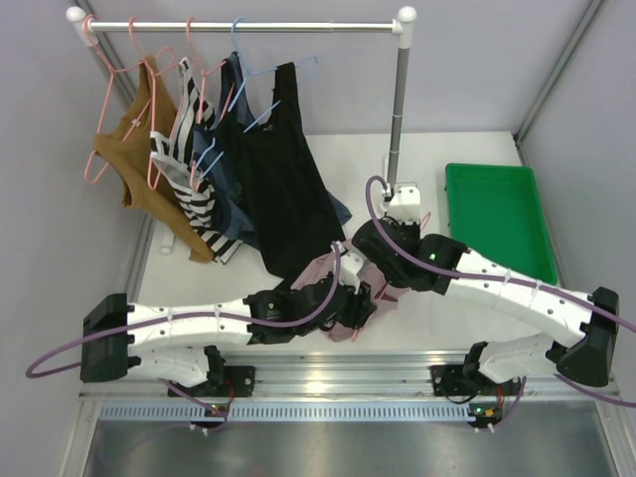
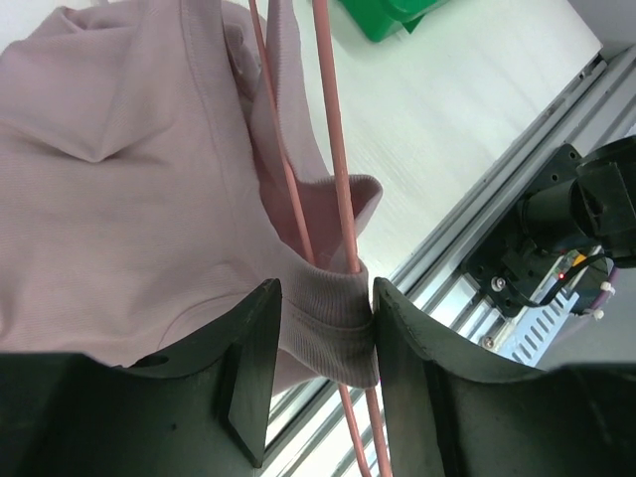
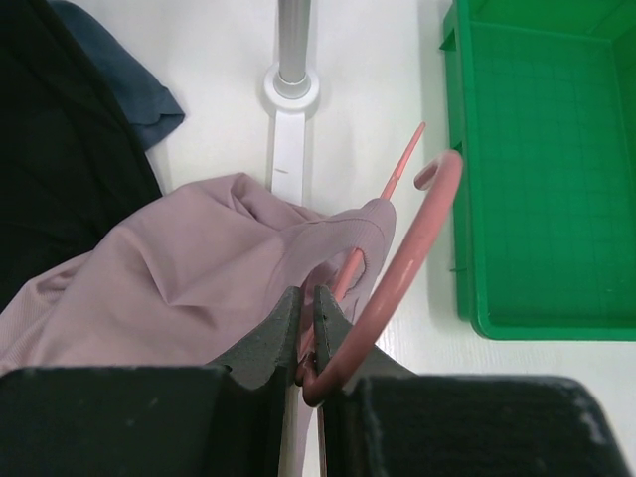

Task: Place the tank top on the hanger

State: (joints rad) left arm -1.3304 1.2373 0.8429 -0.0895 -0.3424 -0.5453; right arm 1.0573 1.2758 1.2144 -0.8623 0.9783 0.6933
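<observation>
Left gripper (image 2: 326,333) was part open around a ribbed edge of the tank top (image 2: 119,179), with the fabric loose between the pads. Two thin wires of the hanger (image 2: 336,149) ran straight out from that edge, away from the claw, and through the fabric fold. Right gripper (image 3: 308,333) was clamped on the hanger neck just under the hook. The hook curled to the far right toward the green tray (image 3: 537,149), and one hanger tip poked out of the top on that side.

The top lay bunched on the table (image 2: 447,129) between the two claws, near-centre, just in front of the black tank top (image 1: 283,179) hanging on the rack (image 1: 248,27).

Key relation: the hanger's long axis ran claw to claw, with the right end held and the left end inside the garment. The left arm was nearer the fabric, so it would likely draw that edge along the wire over the hanger shoulder. How far the hanger was seated couldn't be told, since the fold hid it.
</observation>
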